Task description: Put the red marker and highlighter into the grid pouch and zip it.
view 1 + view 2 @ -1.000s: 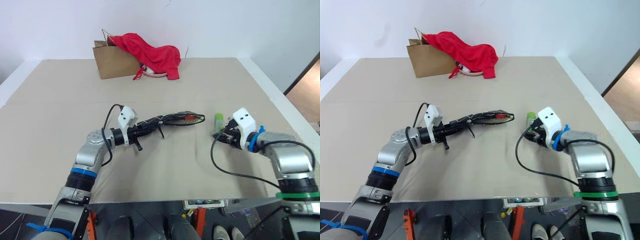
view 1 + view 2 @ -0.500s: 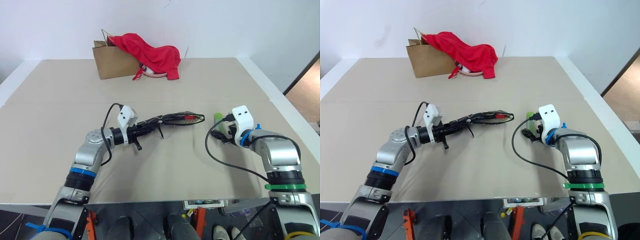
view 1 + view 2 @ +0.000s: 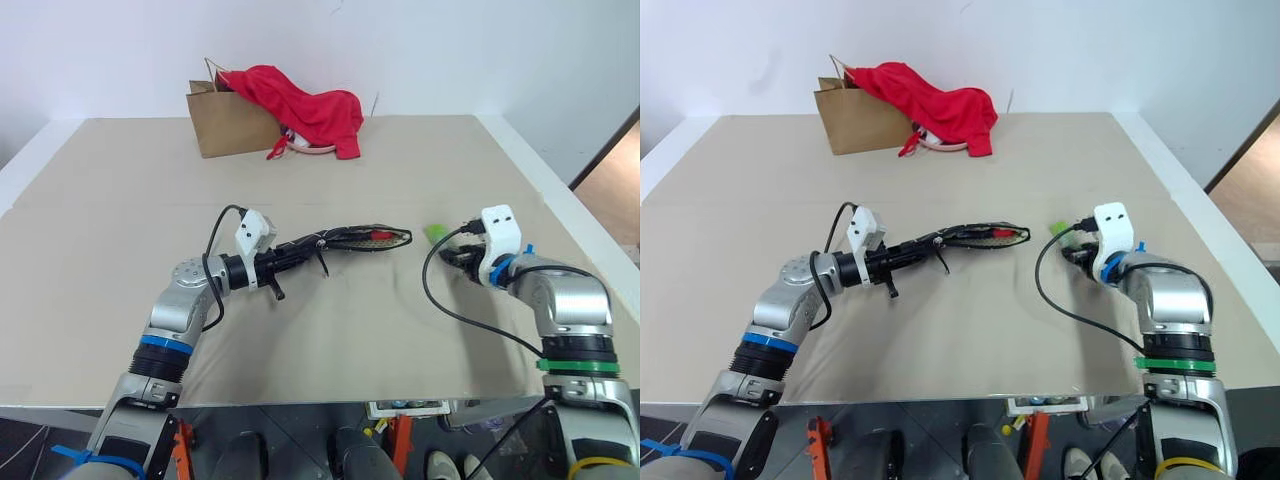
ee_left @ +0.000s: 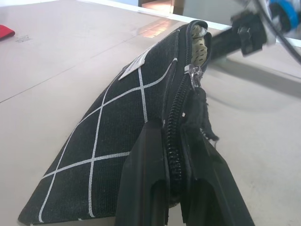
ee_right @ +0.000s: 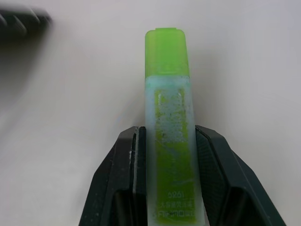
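Both grippers clamped: pouch in the left, highlighter in the right.

Head views: bare table [image 3: 330, 340] lies open between the left gripper [image 3: 318, 243], shut on the grid pouch [image 3: 368, 239], whose long axis points at the right gripper [image 3: 1068, 247].
Right wrist view: the fingers [image 5: 212, 155] squeeze the highlighter [image 5: 170, 127], cap pointing away.

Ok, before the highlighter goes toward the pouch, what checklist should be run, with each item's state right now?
1. Right gripper shut on the highlighter: ok, a finger on each side.
2. Left gripper clamped on the grid pouch: ok, at the zipper edge.
3. Pouch mouth open toward the highlighter: ok, gaping at its far end.
4. Red marker already inside: cannot tell, something red shows in the mouth.
5. Path across the table between them: ok.
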`<state>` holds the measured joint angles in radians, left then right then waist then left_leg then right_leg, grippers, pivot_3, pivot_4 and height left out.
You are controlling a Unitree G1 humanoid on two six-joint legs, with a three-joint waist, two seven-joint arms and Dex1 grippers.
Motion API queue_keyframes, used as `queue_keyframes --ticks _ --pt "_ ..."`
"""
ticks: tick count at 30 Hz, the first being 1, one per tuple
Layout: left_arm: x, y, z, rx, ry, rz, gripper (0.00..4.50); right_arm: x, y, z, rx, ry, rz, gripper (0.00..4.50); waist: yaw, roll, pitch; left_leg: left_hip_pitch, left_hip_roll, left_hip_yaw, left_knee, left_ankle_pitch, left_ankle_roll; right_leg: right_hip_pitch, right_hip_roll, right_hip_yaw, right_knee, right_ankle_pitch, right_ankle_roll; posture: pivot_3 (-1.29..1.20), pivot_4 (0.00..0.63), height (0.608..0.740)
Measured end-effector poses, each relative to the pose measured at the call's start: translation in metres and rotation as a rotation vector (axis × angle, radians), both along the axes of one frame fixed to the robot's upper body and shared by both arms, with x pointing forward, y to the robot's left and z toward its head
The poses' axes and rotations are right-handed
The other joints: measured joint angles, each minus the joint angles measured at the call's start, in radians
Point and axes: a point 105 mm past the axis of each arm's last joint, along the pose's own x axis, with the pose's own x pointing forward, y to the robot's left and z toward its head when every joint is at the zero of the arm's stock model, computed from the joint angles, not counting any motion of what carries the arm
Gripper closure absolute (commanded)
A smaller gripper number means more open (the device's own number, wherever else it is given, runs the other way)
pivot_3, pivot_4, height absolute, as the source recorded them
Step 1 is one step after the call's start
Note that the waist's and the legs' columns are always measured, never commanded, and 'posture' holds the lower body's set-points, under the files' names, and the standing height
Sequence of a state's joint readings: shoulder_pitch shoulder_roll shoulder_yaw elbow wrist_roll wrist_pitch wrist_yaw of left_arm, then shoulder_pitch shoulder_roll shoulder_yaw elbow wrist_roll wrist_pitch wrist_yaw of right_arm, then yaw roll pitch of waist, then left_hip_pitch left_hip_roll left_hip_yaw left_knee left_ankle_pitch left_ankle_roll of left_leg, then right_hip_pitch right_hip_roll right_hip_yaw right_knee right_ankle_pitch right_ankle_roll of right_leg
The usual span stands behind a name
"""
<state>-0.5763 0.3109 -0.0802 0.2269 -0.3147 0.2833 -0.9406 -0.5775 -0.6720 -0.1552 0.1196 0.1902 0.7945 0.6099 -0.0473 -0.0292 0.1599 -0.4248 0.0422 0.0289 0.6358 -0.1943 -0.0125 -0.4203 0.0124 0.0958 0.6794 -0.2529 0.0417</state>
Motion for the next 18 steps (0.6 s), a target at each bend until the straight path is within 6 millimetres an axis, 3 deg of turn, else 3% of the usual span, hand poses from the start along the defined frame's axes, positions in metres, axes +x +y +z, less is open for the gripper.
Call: queue_keyframes --ticks 3,6,11,18 --pt "-0.001 0.0 0.0 0.0 0.0 -0.004 4.5 -0.018 0.018 0.052 -0.129 -0.181 0.222 3.44 0.0 0.0 0.0 0.0 0.0 -0.001 -0.001 -0.001 0.001 0.0 0.0 -0.001 -0.001 -0.001 0.0 0.0 0.15 0.74" --pt "-0.001 0.0 0.0 0.003 0.001 -0.004 4.5 -0.044 0.037 0.071 -0.244 -0.228 0.435 3.44 0.0 -0.001 0.0 0.0 0.001 -0.002 -0.001 -0.001 0.002 0.001 0.001 -0.003 -0.001 -0.001 0.0 0.0 0.15 0.74" --pt "-0.001 0.0 -0.001 0.004 0.002 -0.006 4.5 -0.071 0.061 0.059 -0.404 -0.154 0.668 3.44 -0.001 -0.001 0.0 0.001 0.001 0.0 0.0 -0.001 0.001 0.001 0.0 -0.001 -0.001 -0.001 -0.001 0.0 0.15 0.74" --pt "-0.001 0.0 -0.001 0.004 0.003 -0.009 4.5 -0.055 0.077 0.03 -0.529 -0.142 0.713 3.44 0.0 -0.001 0.0 0.001 0.001 0.0 0.0 0.0 0.0 0.001 0.0 0.0 -0.001 0.0 -0.001 0.0 0.15 0.74"
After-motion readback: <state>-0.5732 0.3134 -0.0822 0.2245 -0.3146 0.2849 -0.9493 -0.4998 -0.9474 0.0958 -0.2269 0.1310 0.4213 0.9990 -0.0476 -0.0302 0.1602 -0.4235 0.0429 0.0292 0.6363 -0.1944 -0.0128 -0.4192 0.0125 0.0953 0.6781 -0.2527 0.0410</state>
